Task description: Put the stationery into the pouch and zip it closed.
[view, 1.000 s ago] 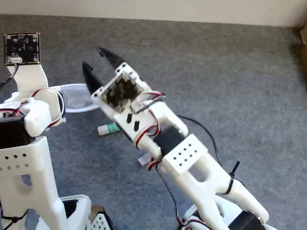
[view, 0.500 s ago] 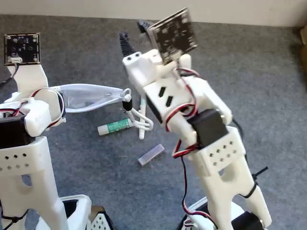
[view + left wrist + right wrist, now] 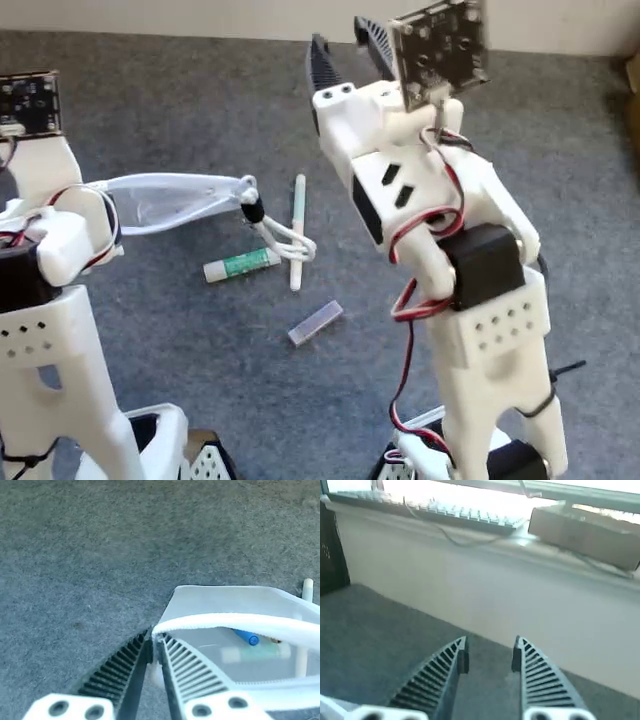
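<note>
While my left gripper (image 3: pixel 154 639) is clamped tight on one end of the clear pouch (image 3: pixel 170 200), the pouch stretches sideways from it over the grey worktop (image 3: pixel 180 120), far end near the pen (image 3: pixel 297 225). Pouch mouth looks open in the left wrist view, white zipper edge running away from my fingers, and a blue item (image 3: pixel 247 638) sits inside with something pale next to it that I can't identify. A black zipper pull (image 3: pixel 255 210) sits at the pouch's far end, and a white cord loop (image 3: pixel 288 243) hangs from it and lies across the pen. The pen is white with a greenish end and lies flat on the worktop. A glue stick (image 3: pixel 240 265) with a green label lies just beside it, and a small clear block (image 3: pixel 315 322) sits apart from both, nearer my bases. My right gripper (image 3: pixel 342 38) is held high above the worktop, pointing toward the far wall, jaws partway apart with nothing between them, well away from pouch and stationery.
</note>
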You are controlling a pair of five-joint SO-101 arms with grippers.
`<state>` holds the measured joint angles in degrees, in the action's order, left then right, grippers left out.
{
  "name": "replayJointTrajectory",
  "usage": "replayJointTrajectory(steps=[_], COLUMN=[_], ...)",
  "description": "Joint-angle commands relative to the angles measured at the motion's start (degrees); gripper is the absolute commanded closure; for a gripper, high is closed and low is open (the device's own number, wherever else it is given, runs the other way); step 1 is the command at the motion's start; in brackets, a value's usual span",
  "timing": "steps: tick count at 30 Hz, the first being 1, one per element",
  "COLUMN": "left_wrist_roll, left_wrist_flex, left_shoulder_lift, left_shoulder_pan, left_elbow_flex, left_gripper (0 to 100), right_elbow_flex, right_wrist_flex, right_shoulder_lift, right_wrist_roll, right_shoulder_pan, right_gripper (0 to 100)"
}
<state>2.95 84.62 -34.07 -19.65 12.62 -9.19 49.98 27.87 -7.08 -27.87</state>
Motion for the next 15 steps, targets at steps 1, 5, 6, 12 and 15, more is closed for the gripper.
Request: replayJointTrajectory(steps=[1, 5, 6, 12, 15], left_wrist_roll=[0.7, 0.7, 0.7, 0.7, 0.7], left_wrist_flex=[0.09, -0.44, -0.44, -0.53, -1.85], left_shoulder_lift=[-3.56, -7.69, -8.31, -8.92, -8.92], left_shoulder_pan=[-1.1, -1.19, -1.19, -1.19, -1.19], left_elbow_flex=[2.59, 5.67, 6.37, 6.73, 7.25], left_gripper=[99, 99, 99, 99, 99], right_elbow_flex=[-3.82, -3.91, -3.91, -3.56, -3.56], right_wrist_flex=[4.88, 4.97, 4.97, 4.97, 4.97], right_shoulder_lift=[-7.08, -14.73, -16.22, -22.73, -24.92], right_wrist_roll=[0.62, 2.11, 3.6, 11.08, 13.98], right_shoulder_pan=[1.63, 1.98, 2.07, 2.95, 2.95], right_gripper=[86.1, 86.1, 86.1, 86.1, 86.1])
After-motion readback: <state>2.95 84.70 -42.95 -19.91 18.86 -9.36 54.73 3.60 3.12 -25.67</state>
